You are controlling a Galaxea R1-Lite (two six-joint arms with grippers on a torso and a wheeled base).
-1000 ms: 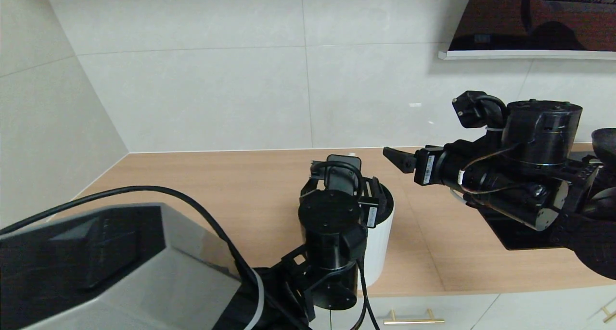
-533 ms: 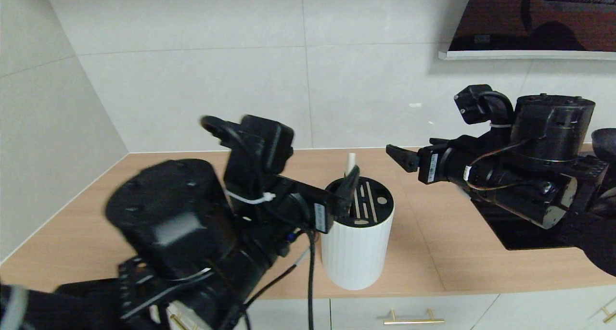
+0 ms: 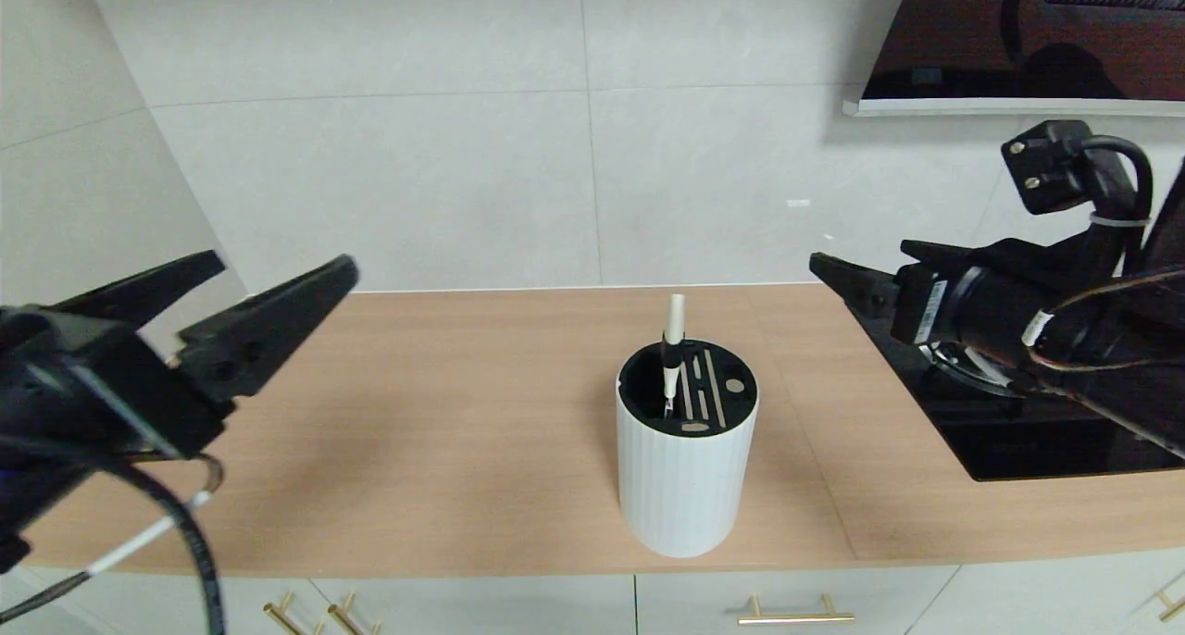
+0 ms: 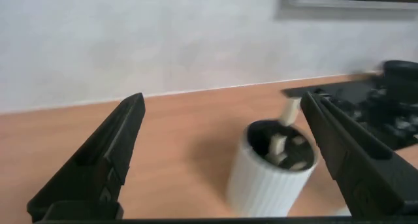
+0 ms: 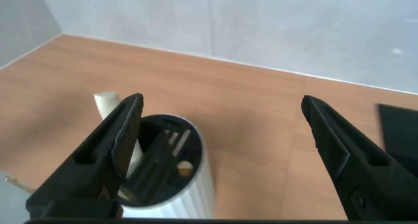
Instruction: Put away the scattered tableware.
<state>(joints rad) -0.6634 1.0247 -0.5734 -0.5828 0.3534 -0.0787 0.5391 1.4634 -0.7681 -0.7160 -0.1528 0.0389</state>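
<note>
A white ribbed utensil holder [image 3: 685, 487] with a black slotted top stands near the front of the wooden counter [image 3: 444, 413]. One cream-handled utensil [image 3: 675, 325] stands upright in it. My left gripper [image 3: 285, 265] hangs open and empty above the counter's left end, well away from the holder. My right gripper [image 3: 861, 255] is open and empty in the air, right of the holder and above it. In the left wrist view, the left gripper [image 4: 222, 100] frames the holder [image 4: 261, 185] and the utensil's handle [image 4: 287, 113]. The right gripper [image 5: 222, 103] looks down on the holder [image 5: 196, 185].
A black cooktop [image 3: 1018, 441] is set into the counter at the right, under my right arm. A dark range hood [image 3: 1018, 52] hangs at the upper right. Tiled walls close the back and left. Drawer handles [image 3: 787, 612] sit below the counter's front edge.
My left arm has pulled back from over the holder to the far left, open, leaving the cream-handled utensil standing in the holder. My right arm has drawn back to the right.
</note>
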